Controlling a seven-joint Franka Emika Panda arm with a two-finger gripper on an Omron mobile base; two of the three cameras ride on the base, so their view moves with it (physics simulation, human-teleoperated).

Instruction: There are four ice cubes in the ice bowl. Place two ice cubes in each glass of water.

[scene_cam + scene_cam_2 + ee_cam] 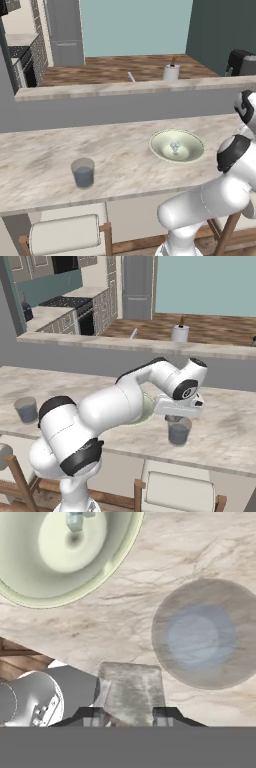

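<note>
My gripper [129,714] is shut on a translucent grey ice cube [131,689] held between its dark fingertips [165,714]. It hangs low over the counter beside a glass of water [207,634], a little off the rim rather than over the middle. From the right base camera the gripper [173,418] hovers just above that glass [178,432]. The other glass [83,172] [26,409] stands far to the left. In the pale green ice bowl [197,150] [30,572] lie more ice cubes [175,146] [77,519]; the arm hides most of the bowl [146,411] from the right.
A white mug with a brown stick [171,72] [180,333] stands beyond the raised ledge [100,91] behind the marble counter [40,165]. Padded stools [65,234] [180,491] sit under the counter's front edge. A dark appliance [241,61] is at far right.
</note>
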